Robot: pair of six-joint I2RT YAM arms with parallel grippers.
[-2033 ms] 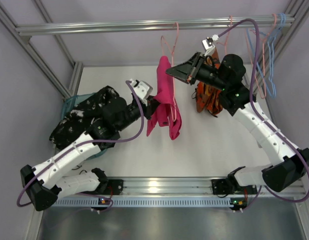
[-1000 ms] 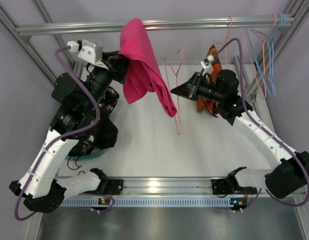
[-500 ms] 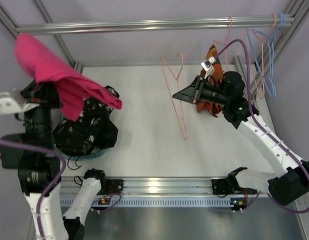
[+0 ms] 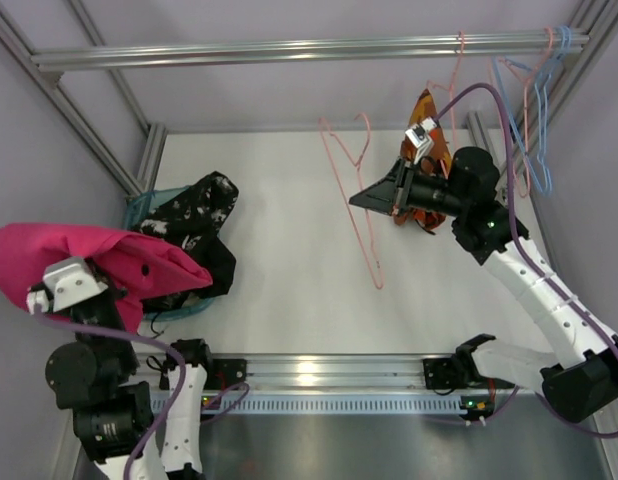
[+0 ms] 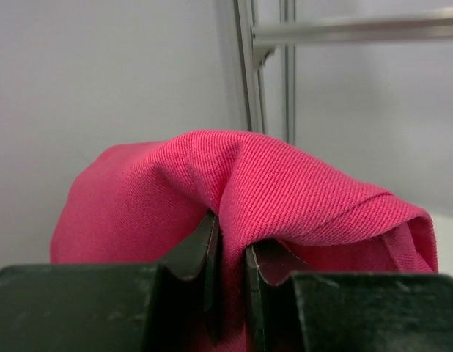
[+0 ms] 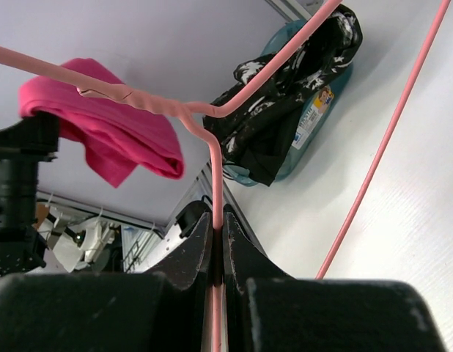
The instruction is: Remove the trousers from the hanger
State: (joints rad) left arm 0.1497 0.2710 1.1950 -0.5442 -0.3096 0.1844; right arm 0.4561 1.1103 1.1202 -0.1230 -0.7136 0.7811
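From above, the pink trousers (image 4: pixel 99 262) drape over the left arm, beside the basket (image 4: pixel 139 208). The orange trousers (image 4: pixel 425 108) hang behind the right arm. The right gripper (image 4: pixel 357 199) holds a pink hanger (image 4: pixel 374 272).

Left wrist camera: the left gripper (image 5: pixel 231 257) pinches the pink trousers tight.

Right wrist camera: the fingers (image 6: pixel 190 253) squeeze the hanger wire.

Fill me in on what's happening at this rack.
The left gripper is shut on the pink trousers, holding them up at the near left beside the basket, where a black garment lies. They are off the hanger, which the right gripper pinches, bare, over the middle of the table. The patterned trousers hang near the rail behind the right arm, not yet removed.
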